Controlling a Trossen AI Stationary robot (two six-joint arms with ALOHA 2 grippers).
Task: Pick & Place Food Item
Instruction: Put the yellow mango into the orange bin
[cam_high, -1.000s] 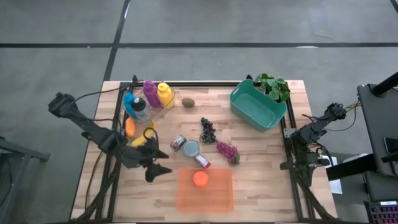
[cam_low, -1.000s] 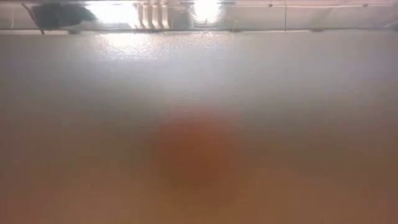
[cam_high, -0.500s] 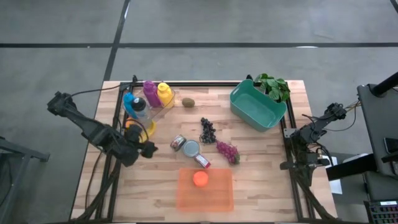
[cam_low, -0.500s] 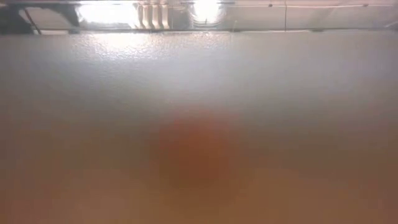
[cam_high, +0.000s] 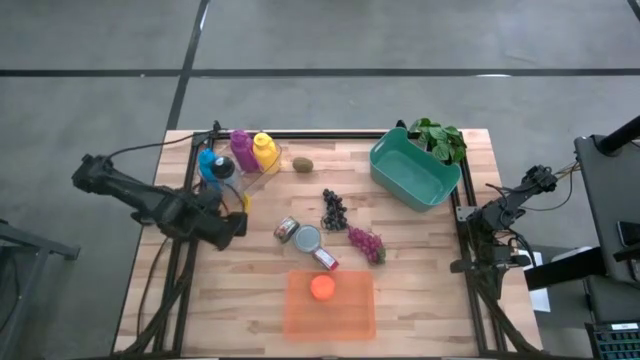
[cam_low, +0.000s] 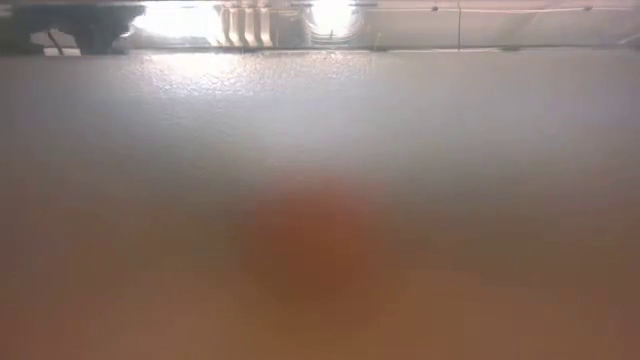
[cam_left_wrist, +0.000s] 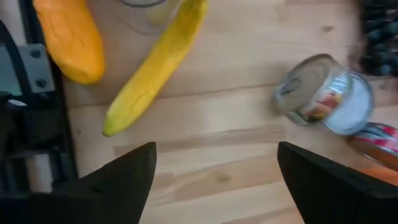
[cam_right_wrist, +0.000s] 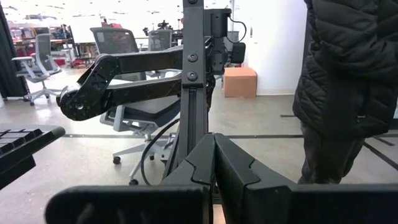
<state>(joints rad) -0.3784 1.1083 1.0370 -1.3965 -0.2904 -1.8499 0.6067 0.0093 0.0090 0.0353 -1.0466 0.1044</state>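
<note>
**Left arm swings back to the fruit at the surface's left side**

The long yellow banana (cam_left_wrist: 155, 68) lies flat on the wooden slatted surface (cam_high: 420, 290), with the stubby orange fruit (cam_left_wrist: 69, 38) just beside it near the left frame rail. In the left wrist view both sit ahead of the left gripper (cam_left_wrist: 211, 180), whose jaws stand wide apart with nothing between them. The banana looks like the item to be picked, though the overhead view hides most of it under the arm, so that is a guess.

A second ago the left gripper (cam_high: 228, 226) was lower on the surface, close to the translucent orange tray (cam_high: 330, 322), where a round orange fruit (cam_high: 321, 288) already rests. Since then it has drawn back toward the left side, and its jaws have begun to narrow slightly. This reads as one placement done and the approach to the next item under way; the gripper must still drop and line up along the banana before closing.

A tipped silver tin can (cam_left_wrist: 323, 93) lies near, well clear of the banana. The right gripper (cam_right_wrist: 214, 180) is parked at the right frame rail, jaws closed and empty.
</note>
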